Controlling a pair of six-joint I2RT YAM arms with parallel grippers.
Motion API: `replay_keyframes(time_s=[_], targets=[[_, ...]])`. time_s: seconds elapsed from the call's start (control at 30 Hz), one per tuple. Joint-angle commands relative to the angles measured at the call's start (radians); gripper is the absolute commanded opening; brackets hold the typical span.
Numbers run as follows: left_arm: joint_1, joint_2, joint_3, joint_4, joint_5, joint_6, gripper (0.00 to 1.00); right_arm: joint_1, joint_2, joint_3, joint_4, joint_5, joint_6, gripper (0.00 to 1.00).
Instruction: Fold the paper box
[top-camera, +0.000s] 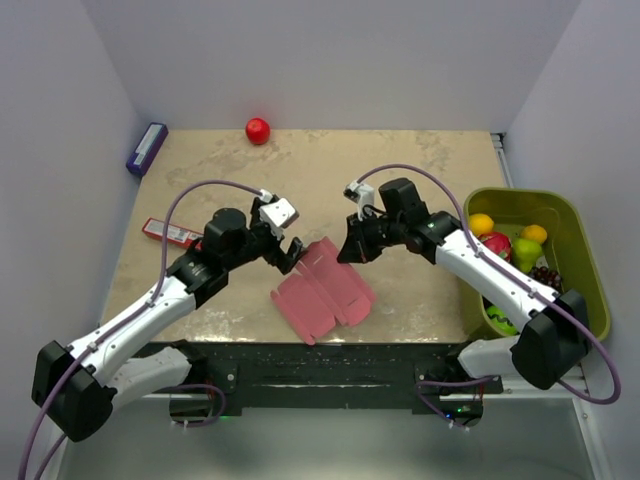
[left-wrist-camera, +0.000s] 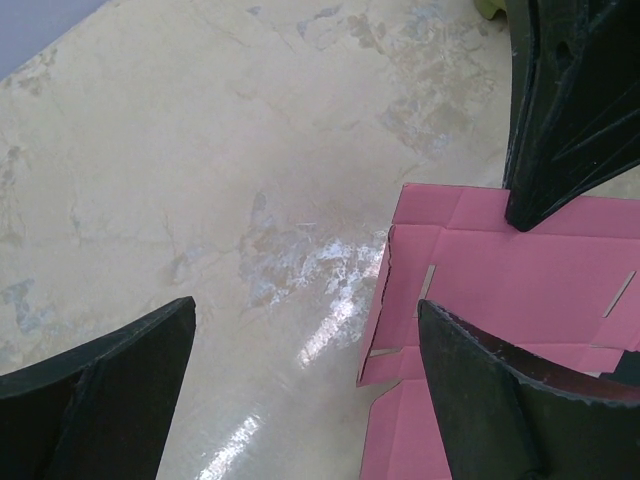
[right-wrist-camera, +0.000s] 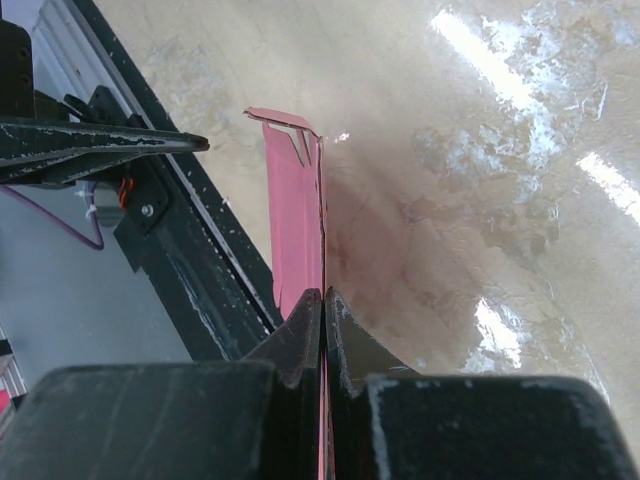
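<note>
My right fingers (right-wrist-camera: 323, 322) are clenched on the paper box (top-camera: 325, 290) at its far edge. It's unfolded near the tabletop's (top-camera: 400, 170) front. My left fingers (left-wrist-camera: 480, 390) are spread wide at its left corner.

Pink paper box (top-camera: 325, 292) — mottled beige table (top-camera: 400, 170) (red ball (top-camera: 258, 130))

White arms (top-camera: 140, 322), black joints (top-camera: 228, 228), lilac cables (top-camera: 215, 183), black left hand (top-camera: 290, 255), right hand (top-camera: 352, 250)

One table (top-camera: 420, 160) carried one flat pink paper box (top-camera: 322, 290), one red ball (top-camera: 257, 130), one purple box (top-camera: 146, 148) and one red packet (top-camera: 172, 233). One green bin (top-camera: 592, 262) held at least five pieces of fruit (top-camera: 526, 252). There were two robot arms: left arm (top-camera: 150, 312), right arm (top-camera: 482, 266).
</note>
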Motion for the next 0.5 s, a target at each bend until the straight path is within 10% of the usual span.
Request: replay_keyframes(time_s=[0.0,0.17,0.47], targets=[[-0.015,0.031,0.013,0.017,0.026,0.023,0.96,0.023,0.01,0.05,-0.017,-0.024,-0.021,0.0],[-0.047,0.087,0.032,-0.002,-0.008,0.034,0.92,0.036,0.024,0.058,-0.017,-0.019,-0.027,0.0],[-0.081,0.131,0.049,-0.018,-0.014,0.031,0.51,0.045,0.054,0.073,-0.018,-0.008,-0.044,0.0]])
